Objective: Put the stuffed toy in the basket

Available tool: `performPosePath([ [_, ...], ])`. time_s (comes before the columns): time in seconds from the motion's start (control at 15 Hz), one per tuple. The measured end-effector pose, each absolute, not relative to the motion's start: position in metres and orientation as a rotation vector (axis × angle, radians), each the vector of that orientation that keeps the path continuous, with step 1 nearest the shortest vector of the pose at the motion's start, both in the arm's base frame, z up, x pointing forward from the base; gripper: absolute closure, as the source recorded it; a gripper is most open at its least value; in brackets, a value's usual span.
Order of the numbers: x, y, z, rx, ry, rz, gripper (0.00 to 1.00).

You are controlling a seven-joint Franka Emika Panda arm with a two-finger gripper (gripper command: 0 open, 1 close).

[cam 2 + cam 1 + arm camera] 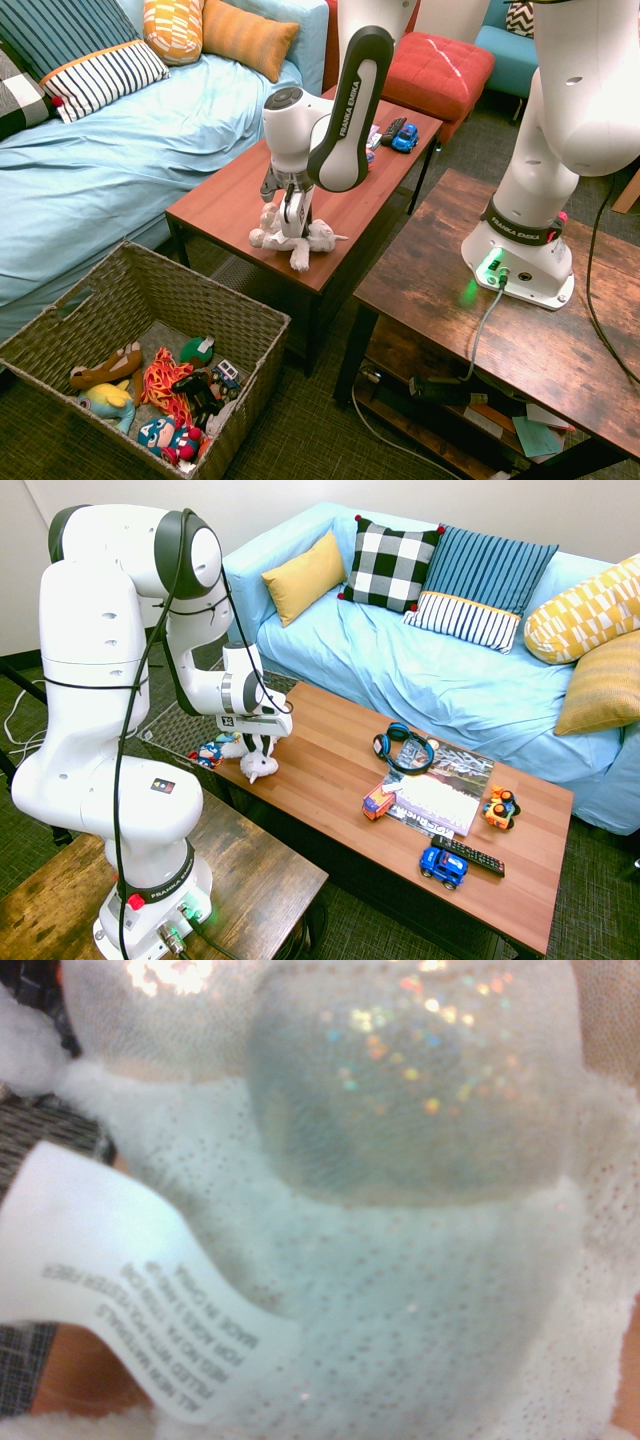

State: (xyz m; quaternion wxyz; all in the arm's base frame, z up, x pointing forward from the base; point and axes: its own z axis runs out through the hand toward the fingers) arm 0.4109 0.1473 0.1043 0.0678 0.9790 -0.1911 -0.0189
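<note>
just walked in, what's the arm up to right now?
The gripper points straight down at the white stuffed toy, which lies at the near end of the wooden coffee table. Its fingers straddle the plush, but whether they have a firm hold cannot be told; the toy is on the tabletop, not lifted. The basket sits on the floor just off that end of the table, already holding several other toys. The wrist view is filled with the plush and its sewn-in label.

Open way from table edge to basket

My pincer (293,215) is at the table (225,195) corner; nothing stands between it and the basket (245,325), whose floor is half covered with toys (165,395).
</note>
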Motion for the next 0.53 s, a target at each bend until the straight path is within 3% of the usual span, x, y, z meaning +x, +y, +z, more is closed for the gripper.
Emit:
performPosePath([
  [0.53,0.42,0.17,0.207,3.032,-0.677,0.154,1.0],
])
